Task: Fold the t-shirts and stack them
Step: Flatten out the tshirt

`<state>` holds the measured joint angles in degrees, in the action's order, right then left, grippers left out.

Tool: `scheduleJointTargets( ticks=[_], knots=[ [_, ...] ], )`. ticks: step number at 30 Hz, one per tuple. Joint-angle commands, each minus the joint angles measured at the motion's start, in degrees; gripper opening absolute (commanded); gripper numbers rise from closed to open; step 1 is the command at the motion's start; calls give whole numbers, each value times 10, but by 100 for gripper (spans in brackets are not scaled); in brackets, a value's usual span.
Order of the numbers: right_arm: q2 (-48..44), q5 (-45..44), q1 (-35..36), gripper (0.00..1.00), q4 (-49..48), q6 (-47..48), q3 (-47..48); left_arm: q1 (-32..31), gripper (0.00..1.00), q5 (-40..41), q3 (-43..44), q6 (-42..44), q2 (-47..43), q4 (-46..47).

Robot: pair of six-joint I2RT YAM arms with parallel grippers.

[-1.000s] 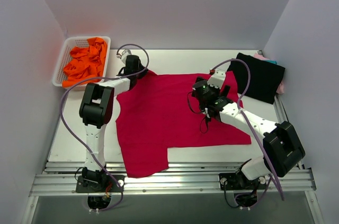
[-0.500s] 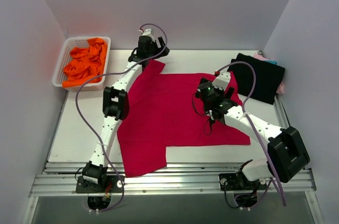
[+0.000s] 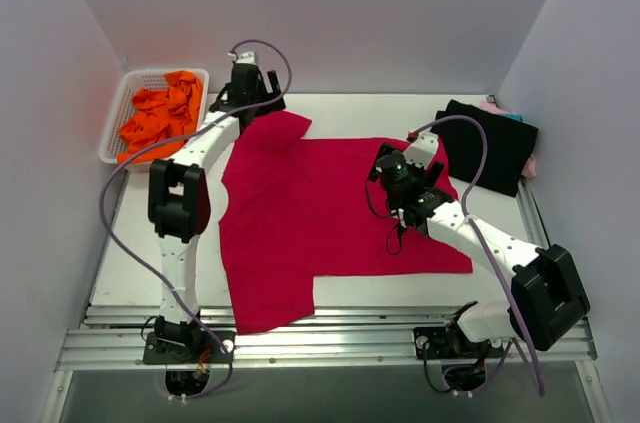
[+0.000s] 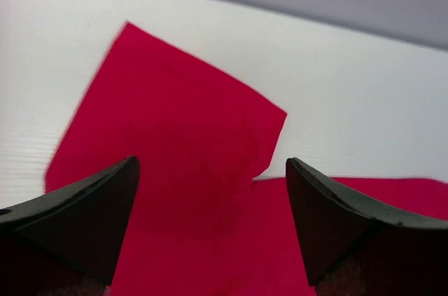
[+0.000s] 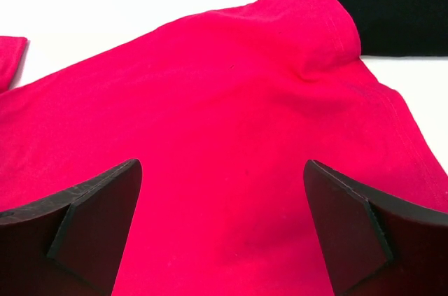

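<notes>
So the big crimson-red short-sleeved cloth t-shirt (image 3: pixel 320 223) is lying spread out flat across the middle of the white worktop (image 3: pixel 140 263), with one near corner reaching right down to the front edge. Its left sleeve (image 4: pixel 175 121) is lying opened out toward the back. The left fingers (image 4: pixel 84 219) are hovering right above it, spread wide and gripping nothing. The right fingers (image 5: pixel 84 219) are hanging over the shirt's hem end, also splayed and empty, and a corner of the hem is bunching a little against the folded black t-shirt (image 3: pixel 490 143). That black one is sitting far right on top of pink (image 3: pixel 530 165) and teal (image 3: pixel 508 116) cloth that's only peeking out at the edges, so I'm guessing that's the stack. A white mesh basket (image 3: pixel 120 108) of crumpled orange cloth (image 3: pixel 160 118) is sitting far left.

My read: it's doing the flattening-out step, and the fold isn't started yet. The next move is probably calling for both sets of fingers pinching one side's edge and carrying it over toward the middle.
</notes>
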<state>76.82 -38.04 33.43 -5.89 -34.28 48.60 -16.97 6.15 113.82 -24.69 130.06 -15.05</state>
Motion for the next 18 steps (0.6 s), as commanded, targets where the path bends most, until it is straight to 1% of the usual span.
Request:
scheduleJointTargets(
  ticks=[1, 2, 3, 4, 5, 6, 7, 8, 9, 10, 11, 13, 14, 18],
  knots=[
    [-3, -2, -1, 96, -13, 9, 11, 11, 94, 19, -60, 22, -107, 35],
    [0, -1, -2, 96, -11, 9, 14, 17, 95, 5, -74, 15, -106, 34],
    [6, 2, -3, 95, -8, 9, 23, 21, 97, -9, -88, 9, -103, 36],
    [10, 8, -2, 92, -3, 10, 26, 33, 93, -42, -116, 3, -89, 50],
    [13, 16, -1, 88, -3, 11, 29, 40, 88, -57, -126, -8, -81, 58],
    [14, 22, 0, 85, -4, 11, 31, 47, 83, -61, -130, -18, -68, 63],
    [15, 26, 1, 76, -5, 11, 30, 53, 76, -94, -129, -27, -43, 63],
    [16, 33, 1, 68, -7, 10, 29, 63, 57, -108, -125, -42, -31, 63],
    [16, 34, 1, 60, -7, 7, 28, 67, 49, -120, -118, -48, -18, 63],
    [16, 34, 1, 35, -5, 6, 29, 69, 38, -130, -110, -49, 6, 61],
    [18, 32, 1, 22, -4, 6, 30, 70, 20, -137, -89, -50, 17, 55],
    [20, 27, 1, 7, 4, 3, 37, 69, 5, -139, -70, -51, 41, 37],
    [25, 21, 1, 5, 8, 1, 40, 69, 3, -143, -55, -52, 48, 29],
    [33, 10, 1, 3, 17, -2, 52, 69, 2, -141, -21, -48, 74, -1]
  ],
)
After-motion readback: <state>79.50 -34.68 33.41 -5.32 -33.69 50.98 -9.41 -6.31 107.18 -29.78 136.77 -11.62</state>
